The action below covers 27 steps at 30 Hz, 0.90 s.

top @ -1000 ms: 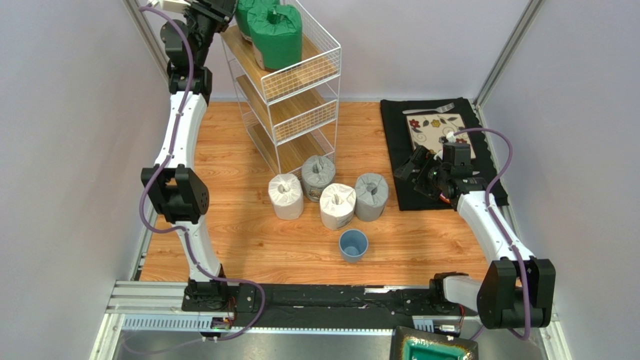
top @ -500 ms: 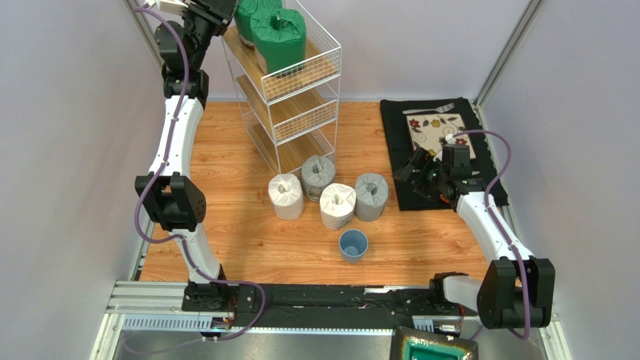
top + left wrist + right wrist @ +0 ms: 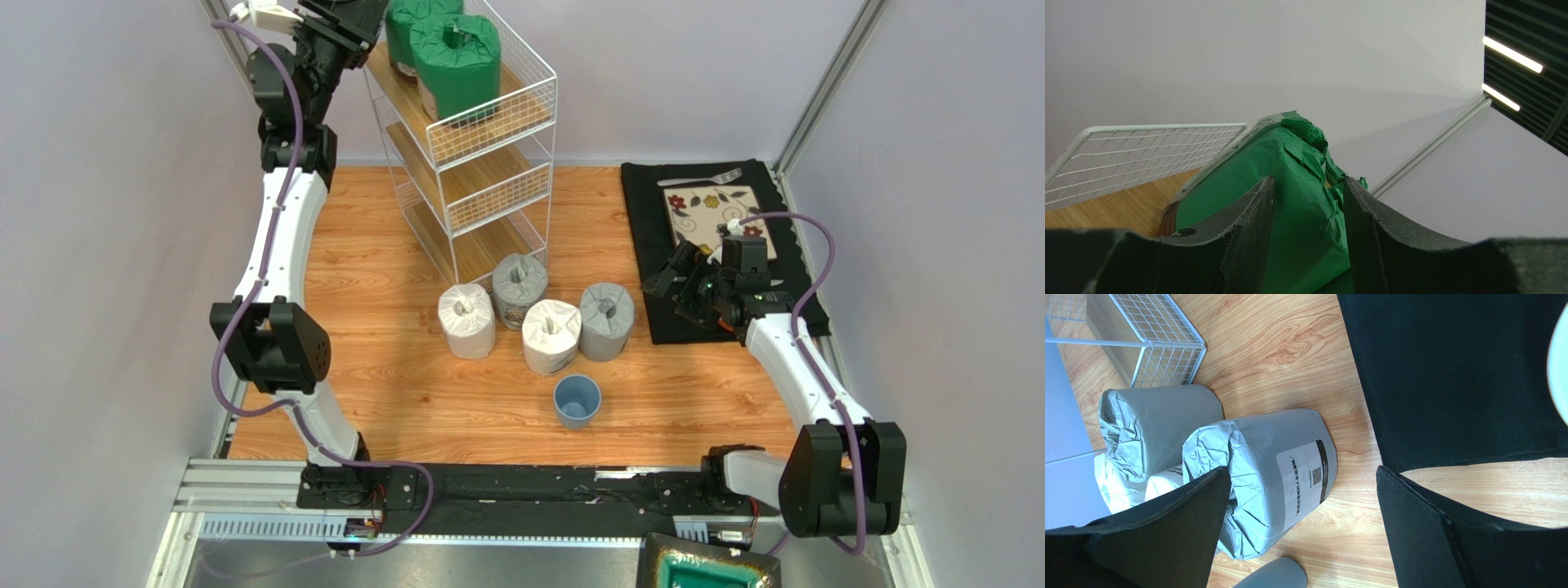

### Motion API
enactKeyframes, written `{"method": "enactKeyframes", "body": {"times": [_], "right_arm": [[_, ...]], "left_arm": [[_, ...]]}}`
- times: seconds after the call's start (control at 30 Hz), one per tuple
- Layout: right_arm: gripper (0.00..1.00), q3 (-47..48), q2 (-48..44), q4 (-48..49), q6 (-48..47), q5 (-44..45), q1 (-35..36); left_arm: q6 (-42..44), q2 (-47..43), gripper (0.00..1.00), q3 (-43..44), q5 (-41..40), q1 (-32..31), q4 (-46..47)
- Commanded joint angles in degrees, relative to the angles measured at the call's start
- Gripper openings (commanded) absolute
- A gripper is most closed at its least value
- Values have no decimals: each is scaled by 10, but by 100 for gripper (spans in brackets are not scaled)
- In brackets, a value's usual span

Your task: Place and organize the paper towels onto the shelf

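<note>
The wooden table point(image 3: 393, 392) fills the cell floor, and the tall white wire shelf point(image 3: 497, 196) with 3 slanted plank tiers stands at its far-left part. The left arm point(image 3: 285, 233) reaches high up beside the shelf's top tier, while the right arm point(image 3: 791, 368) bends low over the near edge of the black mat point(image 3: 650, 221) at the far right. Of the 6 paper towels, 2 green rolls point(image 3: 456, 55) sit side by side on the top tier, and the lower 2 tiers hold no rolls. The other 4 stand upright on the table just in front of the shelf's foot: 1 grey roll point(image 3: 520, 288) nearest the shelf, 1 white roll point(image 3: 467, 321) to its left, 1 white roll point(image 3: 551, 336) in front of it and 1 more grey roll point(image 3: 606, 321) to the right, beside the mat's edge. A floral plate point(image 3: 702, 211) lies on the mat. A small blue cup point(image 3: 577, 401) stands on the table nearer the arms than the rolls. The left gripper point(image 3: 1308, 184) has its fingers in front of a green roll, with nothing between them. The right gripper point(image 3: 1303, 471) hangs by the mat's edge with its jaws spread wide and nothing between them.
</note>
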Motion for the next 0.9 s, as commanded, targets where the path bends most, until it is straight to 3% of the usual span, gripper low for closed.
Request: {"method": "enactKeyframes", "body": {"times": [0.0,0.57,0.7,0.87], "right_arm": [[92,-2,-4,18,4,-6,-2],[92,0,-1,19,4,-7,-2],[92,-1,-5,20,7,-4,-1],[92,4,-5,19,6,-6,-2]], "left_arm": [[20,-63,57,-38,-11,-3,18],[81,-178,70,-166,-69,17,20],[94,-235,71,-253,-70,24,20],[151,-373,75,-398,-92,23,-26]]}}
